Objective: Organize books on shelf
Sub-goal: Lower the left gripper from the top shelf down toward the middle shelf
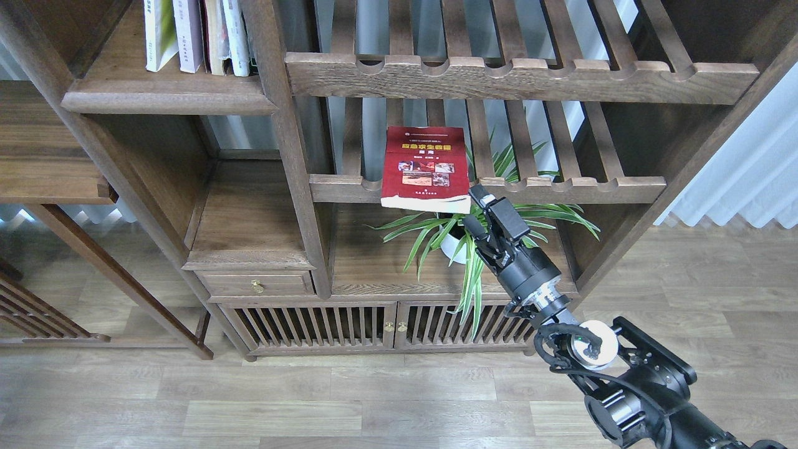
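A dark red book [425, 167] with small photos lies flat on the lower slatted rack [561, 186], its front edge overhanging the rail. My right gripper [475, 212] is open, with its fingers [499, 215] apart just at the book's front right corner; I cannot tell whether they touch it. On the solid dark-brown shelf [168, 95] at the upper left, a yellow-green book [159, 31] and a pale lavender book [187, 31] stand upright beside other books. My left gripper is out of view.
A potted spider plant [455, 240] stands on the board under the rack, right beside my right gripper. An upper slatted rack [517, 75] runs above. A small drawer [252, 284] and slatted cabinet doors [386, 324] sit below. Wood floor lies in front.
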Controlling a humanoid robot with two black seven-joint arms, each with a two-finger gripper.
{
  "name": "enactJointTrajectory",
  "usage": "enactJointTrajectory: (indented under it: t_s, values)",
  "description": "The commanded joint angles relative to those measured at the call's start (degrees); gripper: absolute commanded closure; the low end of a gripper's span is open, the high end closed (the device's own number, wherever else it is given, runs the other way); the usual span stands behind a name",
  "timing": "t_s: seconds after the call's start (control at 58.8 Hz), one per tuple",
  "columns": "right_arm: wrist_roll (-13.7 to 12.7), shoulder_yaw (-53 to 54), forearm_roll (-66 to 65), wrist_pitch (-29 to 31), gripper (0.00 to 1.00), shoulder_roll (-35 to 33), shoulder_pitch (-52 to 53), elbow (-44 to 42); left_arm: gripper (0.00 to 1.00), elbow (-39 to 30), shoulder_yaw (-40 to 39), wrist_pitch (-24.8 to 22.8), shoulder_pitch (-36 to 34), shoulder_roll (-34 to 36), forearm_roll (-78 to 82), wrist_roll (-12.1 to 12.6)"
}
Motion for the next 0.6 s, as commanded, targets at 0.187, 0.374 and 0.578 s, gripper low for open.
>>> enactJointTrajectory:
  t_s: [0.187,0.374,0.578]
  values:
    - [0.08,0.08,0.0,0.0,0.01,-0.28,-0.52,-0.01,0.6,-9.03,-9.33,-0.01,11.06,-0.43,-7.26,2.07]
    - [0.08,0.0,0.0,0.0,0.01,0.07,-0.43,-0.01,0.6,-11.93,-12.06,-0.01,13.61,-0.17,-10.86,2.07]
    - [0.17,0.0,0.0,0.0,0.01,0.25,-0.34,-0.01,0.6,-16.5,-14.96,-0.01,19.75,-0.34,-14.11,2.07]
